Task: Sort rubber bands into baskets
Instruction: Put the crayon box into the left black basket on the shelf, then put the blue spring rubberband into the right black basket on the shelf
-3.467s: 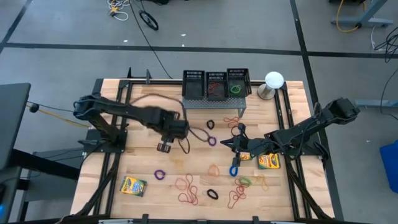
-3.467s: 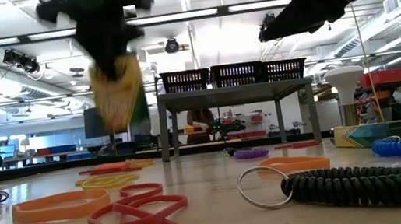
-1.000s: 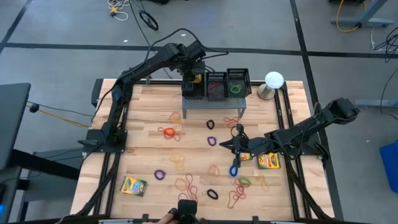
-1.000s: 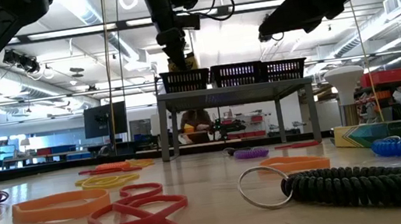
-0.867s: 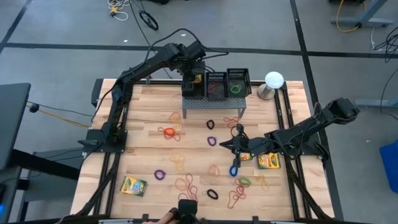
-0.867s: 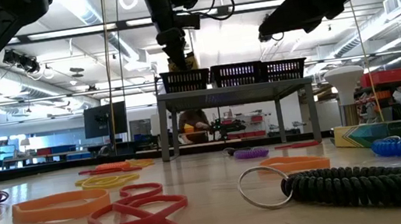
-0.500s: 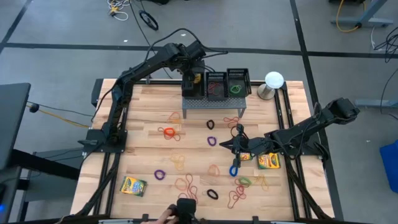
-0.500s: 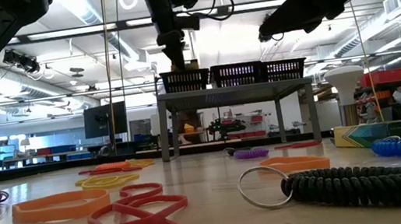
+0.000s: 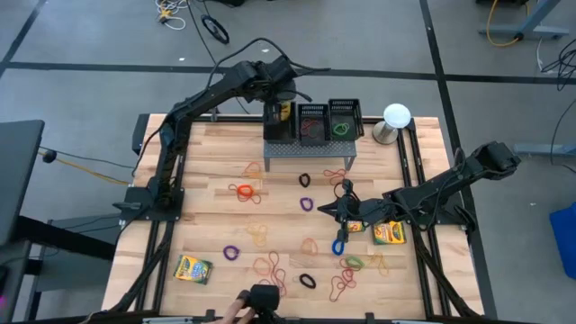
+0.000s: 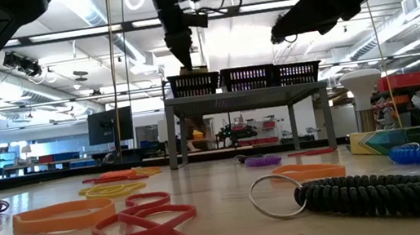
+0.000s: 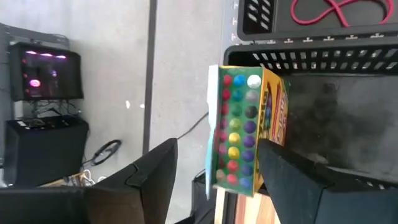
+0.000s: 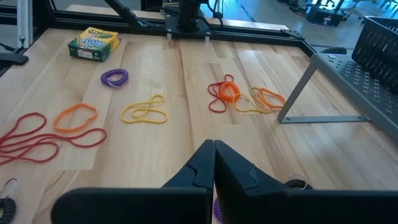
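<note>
Two fingers of my left gripper (image 11: 214, 180) stand spread wide, a crayon box (image 11: 245, 129) between them but apparently let go, leaning in the leftmost of the baskets (image 9: 280, 121). I judge this a release just made, and of the wrong sort of item: the task wants rubber bands, not crayons. Next move, as I read it: lift clear of the basket rim, swing back over the table, pick a band. Left arm is stretched far out and high, wrist bent down over the grey stand (image 9: 306, 148) that carries the three baskets. Middle basket (image 9: 312, 121) holds red bands, the right one (image 9: 344, 120) a green band. My right gripper (image 12: 214, 163) is closed on nothing, hovering well above mid-table near a purple band (image 9: 307, 204); that arm reaches in from its corner and waits. Most rubber bands (image 9: 273, 273) lie scattered across the wood, unsorted. A person's hand (image 9: 236, 309) shows at the near edge.
</note>
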{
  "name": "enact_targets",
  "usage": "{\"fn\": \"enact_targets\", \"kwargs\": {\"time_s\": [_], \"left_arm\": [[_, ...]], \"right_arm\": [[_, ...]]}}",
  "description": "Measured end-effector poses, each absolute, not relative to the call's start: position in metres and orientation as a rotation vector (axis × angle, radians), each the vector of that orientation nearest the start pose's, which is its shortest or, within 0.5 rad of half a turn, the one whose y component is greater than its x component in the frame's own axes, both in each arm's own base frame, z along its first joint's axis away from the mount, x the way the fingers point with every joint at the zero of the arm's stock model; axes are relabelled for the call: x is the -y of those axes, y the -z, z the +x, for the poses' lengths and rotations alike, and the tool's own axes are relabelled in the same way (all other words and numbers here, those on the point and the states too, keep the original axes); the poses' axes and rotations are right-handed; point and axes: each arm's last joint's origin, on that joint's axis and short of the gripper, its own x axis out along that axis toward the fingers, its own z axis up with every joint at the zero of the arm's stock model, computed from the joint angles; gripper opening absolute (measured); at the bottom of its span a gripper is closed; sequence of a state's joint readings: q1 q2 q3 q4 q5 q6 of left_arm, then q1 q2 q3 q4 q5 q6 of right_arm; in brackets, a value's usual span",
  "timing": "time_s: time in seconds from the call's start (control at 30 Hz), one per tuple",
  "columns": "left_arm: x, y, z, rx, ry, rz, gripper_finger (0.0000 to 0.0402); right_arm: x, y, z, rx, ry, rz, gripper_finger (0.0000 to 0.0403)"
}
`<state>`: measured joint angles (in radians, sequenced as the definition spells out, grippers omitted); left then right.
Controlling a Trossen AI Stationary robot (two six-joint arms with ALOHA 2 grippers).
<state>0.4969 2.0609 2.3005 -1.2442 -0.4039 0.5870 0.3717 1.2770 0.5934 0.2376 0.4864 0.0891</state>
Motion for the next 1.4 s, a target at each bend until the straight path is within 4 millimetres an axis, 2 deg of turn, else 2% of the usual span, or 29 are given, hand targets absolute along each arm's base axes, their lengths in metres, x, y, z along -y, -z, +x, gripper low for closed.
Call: {"fn": "enact_targets", "kwargs": {"time_s": [0.2,0.33,0.47,0.57,0.73,0.9,1.07,1.4], "left_arm": [[-0.194,-0.403,0.346,-1.171,-0.535,0.456,0.0228],[-0.171,-0.424,0.329,-1.128,-0.544,0.403,0.0213],[-0.142,-0.438,0.316,-1.030,-0.334,0.216,0.0175],[-0.123,-0.435,0.316,-0.987,-0.202,0.137,0.0136],[-0.095,-0.403,0.321,-1.026,-0.211,0.153,0.0077],[-0.070,-0.355,0.313,-0.966,-0.201,0.128,0.0044],[-0.044,-0.311,0.289,-0.755,-0.193,0.089,0.0031],[0.002,-0.234,0.237,-0.282,-0.121,0.013,0.0030]], "right_arm": [[-0.080,-0.208,0.243,-0.400,0.131,-0.098,0.0009],[-0.080,-0.208,0.243,-0.400,0.131,-0.098,0.0009],[-0.080,-0.208,0.243,-0.400,0.136,-0.091,0.0009],[-0.080,-0.208,0.243,-0.397,0.155,-0.095,0.0009],[-0.078,-0.208,0.243,-0.388,0.222,-0.109,0.0009],[-0.078,-0.208,0.243,-0.386,0.223,-0.108,0.0009],[-0.078,-0.209,0.243,-0.379,0.223,-0.103,0.0009],[-0.078,-0.209,0.243,-0.381,0.214,-0.104,0.0009]]}}
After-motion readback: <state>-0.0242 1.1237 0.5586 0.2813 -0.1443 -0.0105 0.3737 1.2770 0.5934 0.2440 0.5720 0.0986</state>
